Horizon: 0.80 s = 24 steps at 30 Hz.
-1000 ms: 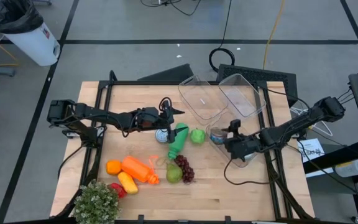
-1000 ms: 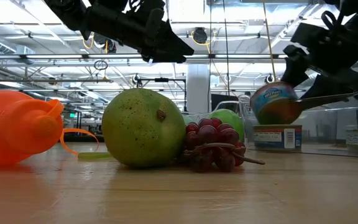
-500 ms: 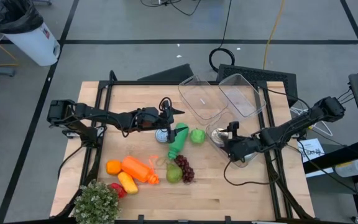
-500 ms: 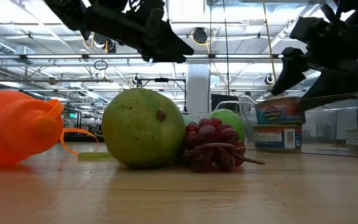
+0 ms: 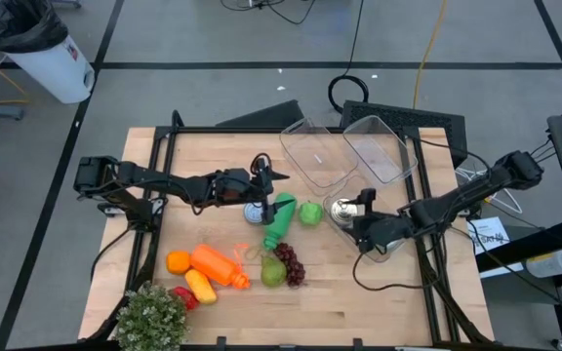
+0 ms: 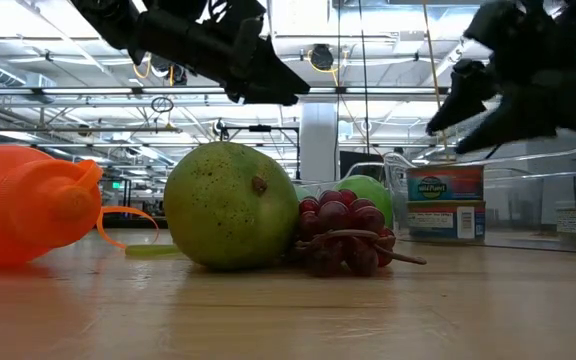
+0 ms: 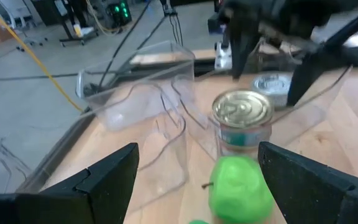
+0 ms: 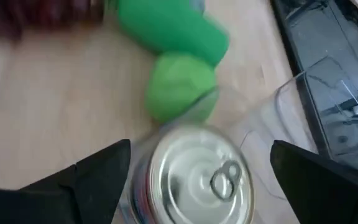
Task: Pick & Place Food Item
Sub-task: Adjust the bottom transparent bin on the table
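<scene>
The tin can (image 5: pixel 341 209) stands upright on top of another can (image 6: pixel 446 221), inside a clear plastic container (image 5: pixel 383 246) at about 3 o'clock on the wooden bench (image 5: pixel 359 292). Its pull-tab lid faces up, and in the low view its red label sits above the lower can's mostly blue one. The right gripper (image 5: pixel 362 220) hovers just above and beside the top can, at its 4 o'clock side in the high view; its fingers (image 8: pixel 101 171) are spread wide, one to either side of the lid, gripping nothing. A green apple (image 5: pixel 309 214) lies just at 9 o'clock of the cans, touching a green bottle (image 5: pixel 279 220) on its side. The left gripper (image 5: pixel 261 181) waits near the bench centre above a small round metal object (image 5: pixel 253 213), its fingers (image 7: pixel 107 177) spread and empty. Two more clear containers (image 5: pixel 315 151) lie at 12 o'clock. A pear (image 5: pixel 273 273) and red grapes (image 5: pixel 291 263) sit at 6 o'clock, with an orange bottle (image 5: pixel 218 264) beside them
</scene>
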{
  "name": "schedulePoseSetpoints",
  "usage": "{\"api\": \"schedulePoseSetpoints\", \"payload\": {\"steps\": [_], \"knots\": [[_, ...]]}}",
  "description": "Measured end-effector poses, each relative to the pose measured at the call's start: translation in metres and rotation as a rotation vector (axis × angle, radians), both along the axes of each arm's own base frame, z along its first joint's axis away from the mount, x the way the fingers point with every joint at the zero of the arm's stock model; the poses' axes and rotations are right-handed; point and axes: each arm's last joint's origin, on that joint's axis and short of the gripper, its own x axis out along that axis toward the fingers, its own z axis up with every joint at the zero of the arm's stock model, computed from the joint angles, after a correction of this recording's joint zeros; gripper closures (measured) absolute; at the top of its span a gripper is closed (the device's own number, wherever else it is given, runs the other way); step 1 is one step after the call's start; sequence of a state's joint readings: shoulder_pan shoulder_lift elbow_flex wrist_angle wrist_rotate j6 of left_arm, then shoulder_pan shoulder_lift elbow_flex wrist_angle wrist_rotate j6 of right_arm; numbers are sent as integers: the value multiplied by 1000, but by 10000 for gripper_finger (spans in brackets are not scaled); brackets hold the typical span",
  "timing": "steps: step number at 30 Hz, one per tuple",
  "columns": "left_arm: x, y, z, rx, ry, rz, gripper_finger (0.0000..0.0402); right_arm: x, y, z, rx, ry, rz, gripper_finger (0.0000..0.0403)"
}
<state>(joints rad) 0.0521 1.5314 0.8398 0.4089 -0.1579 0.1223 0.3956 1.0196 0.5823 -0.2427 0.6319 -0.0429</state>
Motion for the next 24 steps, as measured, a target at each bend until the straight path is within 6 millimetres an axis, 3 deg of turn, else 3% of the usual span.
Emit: {"api": "schedulePoseSetpoints", "payload": {"steps": [5,7,18,24], "knots": [[0,2,0,-5,1,6,66,-5,2,17,344,-158,-39,35],[0,2,0,-5,2,7,66,-5,3,18,398,-166,-28,35],[0,2,1,-21,-11,11,66,25,7,-1,131,-118,-59,35],[0,2,0,-22,-5,11,66,36,8,5,222,-155,-27,35]]}}
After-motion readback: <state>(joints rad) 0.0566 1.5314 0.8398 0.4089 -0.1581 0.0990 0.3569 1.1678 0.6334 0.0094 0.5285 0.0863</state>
